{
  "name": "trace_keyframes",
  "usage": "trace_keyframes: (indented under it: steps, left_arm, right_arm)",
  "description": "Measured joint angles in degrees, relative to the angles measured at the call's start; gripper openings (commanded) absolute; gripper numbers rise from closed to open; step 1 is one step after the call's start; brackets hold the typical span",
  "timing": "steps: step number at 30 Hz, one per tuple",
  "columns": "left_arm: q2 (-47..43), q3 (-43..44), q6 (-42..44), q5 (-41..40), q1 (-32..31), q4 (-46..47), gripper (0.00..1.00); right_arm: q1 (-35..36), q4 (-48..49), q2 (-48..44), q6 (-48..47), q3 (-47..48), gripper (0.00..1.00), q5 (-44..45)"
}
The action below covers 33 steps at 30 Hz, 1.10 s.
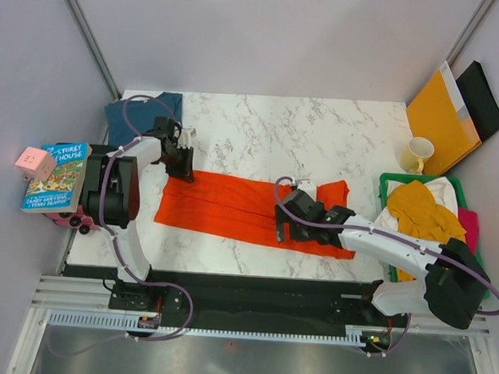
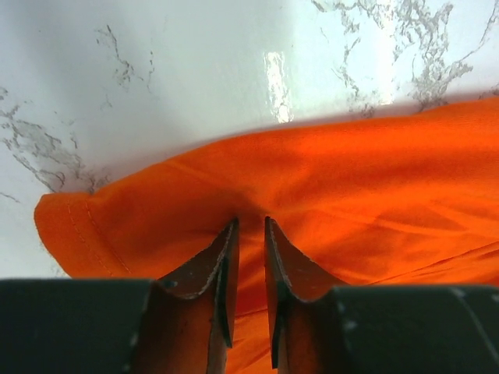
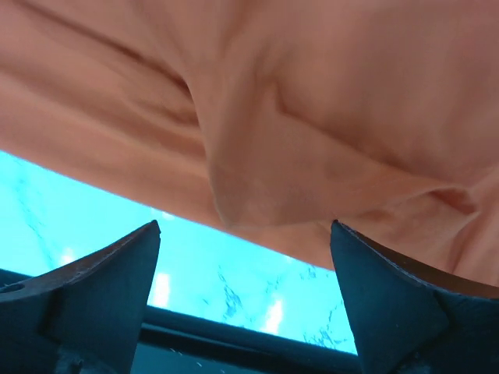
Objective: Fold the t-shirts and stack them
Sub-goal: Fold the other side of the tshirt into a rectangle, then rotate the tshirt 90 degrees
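Note:
The orange-red t-shirt [image 1: 240,208] lies as a long folded strip across the middle of the marble table. My left gripper [image 1: 183,168] is at its far left corner, jaws nearly together and pinching a pucker of the cloth [image 2: 351,179] at the fingertips [image 2: 249,220]. My right gripper [image 1: 281,227] hovers at the shirt's near edge, right of centre, jaws wide open [image 3: 245,226], with a fold of the shirt [image 3: 312,93] just beyond them. A dark teal-blue t-shirt [image 1: 135,116] lies folded at the back left corner.
A green basket [image 1: 394,176] at the right holds mustard yellow [image 1: 422,210], white [image 1: 442,189] and pink [image 1: 469,226] shirts. A cream mug [image 1: 417,153] and an orange-yellow envelope [image 1: 441,110] stand behind it. A book [image 1: 57,175] lies off the left edge.

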Motion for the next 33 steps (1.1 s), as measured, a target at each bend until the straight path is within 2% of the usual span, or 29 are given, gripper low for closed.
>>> trace_keyframes:
  steps: [4,9,13,16,19,22,26,30,33]
  left_arm:
    - [-1.18,-0.09,-0.02,-0.02,0.0,0.11,0.28]
    - [-7.61,-2.21,-0.11,-0.15,0.13,2.75,0.31]
    - [-18.05,-8.11,-1.64,-1.44,1.01,10.88,0.35]
    - [-21.86,-9.53,-3.48,-1.77,3.21,17.42,0.38]
    - [-21.53,-13.22,-5.44,-2.1,6.73,28.52,0.41]
    - [-20.15,-20.2,-6.25,-3.8,8.72,38.53,0.44]
    - [-18.36,-27.56,-6.36,-4.22,8.39,45.48,0.45]
    - [-23.96,-35.01,-6.23,-2.64,8.24,50.58,0.45]
    - [-28.46,-38.56,-6.27,-1.16,8.24,54.8,0.62]
  right_arm:
    - [0.0,1.46,-1.84,-0.2,5.25,0.98,6.27]
    - [0.13,6.54,-5.9,-1.4,9.2,0.98,22.14]
    - [-0.09,16.76,-7.65,-12.72,9.25,0.98,37.7]
    - [-0.35,25.29,-5.33,-23.71,9.66,0.98,44.28]
    - [-0.68,29.33,-1.86,-31.19,10.01,0.98,46.86]
    - [-1.31,30.4,-1.27,-33.55,9.77,0.98,46.82]
    - [-2.38,30.71,-1.31,-33.68,9.84,0.98,46.82]
    - [-2.56,28.85,-0.42,-33.64,11.39,0.98,46.84]
    - [-2.56,28.48,0.66,-33.24,12.48,0.98,46.73]
